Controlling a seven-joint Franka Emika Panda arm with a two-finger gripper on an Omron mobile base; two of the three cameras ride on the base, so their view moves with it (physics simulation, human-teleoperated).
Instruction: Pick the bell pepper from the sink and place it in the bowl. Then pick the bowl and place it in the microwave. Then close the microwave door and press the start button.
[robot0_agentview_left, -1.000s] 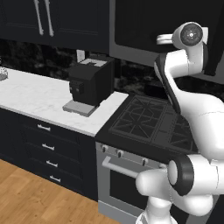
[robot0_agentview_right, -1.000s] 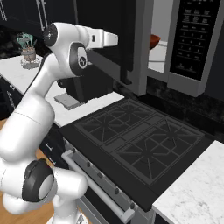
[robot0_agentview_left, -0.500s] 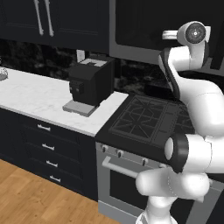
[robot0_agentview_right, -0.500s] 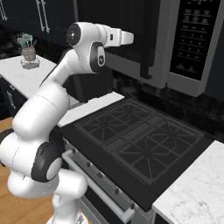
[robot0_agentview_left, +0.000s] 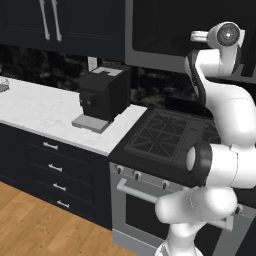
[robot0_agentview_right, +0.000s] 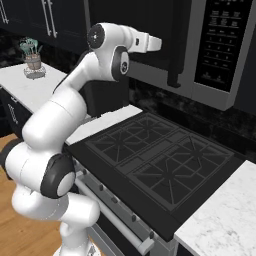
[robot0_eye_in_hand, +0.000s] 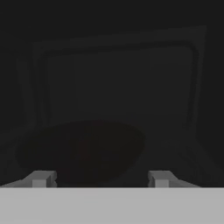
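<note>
Hand view: gripper (robot0_eye_in_hand: 100, 179) with its two fingertips (robot0_eye_in_hand: 43, 178) set wide apart, nothing between them. Directly ahead of the fingertips, seen dimly through the dark glass of the door (robot0_eye_in_hand: 118, 83), lies the bowl (robot0_eye_in_hand: 78, 151); a faint red patch within it may be the pepper. Right base view: the hand faces the door (robot0_agentview_right: 150, 25) of the microwave (robot0_agentview_right: 210, 45), above the stove (robot0_agentview_right: 160, 165).

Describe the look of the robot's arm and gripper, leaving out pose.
The arm is glossy white, built of rounded, bulbous segments with dark grey bands and round dark caps at the joints. The gripper ends in two small, blocky grey fingertips. No cables are visible.
</note>
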